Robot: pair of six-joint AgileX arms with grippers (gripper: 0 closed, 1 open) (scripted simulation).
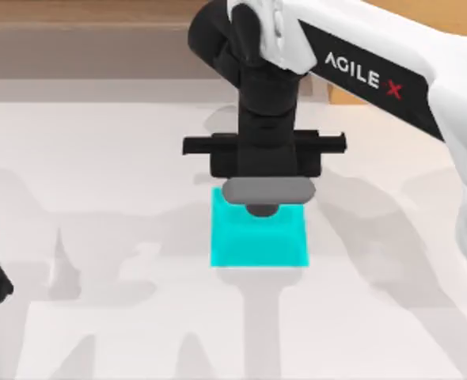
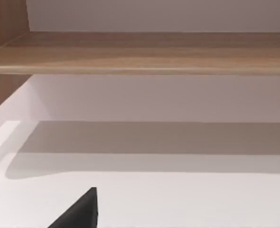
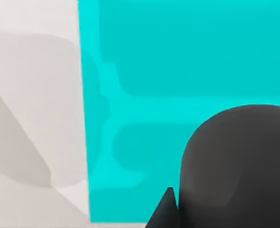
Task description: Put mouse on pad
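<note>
White tabletop, wooden ledge behind; right gripper [image 1: 263, 184] holds the mouse [image 1: 265, 191] over the pad's [image 1: 259, 237] upper edge, frame centre.

Fingers look closed on the mouse. Best practice, I judge: shift toward the pad's middle, lower level, then release. Right wrist view gives the mouse's dark upper side above cyan [image 3: 187, 61]; top view adds the left arm parked at the lower left edge.

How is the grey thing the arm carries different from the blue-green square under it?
The mouse is grey, rounded and oblong; the pad is bright cyan, flat and square. The mouse is held in the right pincer over the pad's far edge; the pad lies on the table. The mouse looks narrower than the pad. Both are plain and unmarked.
</note>
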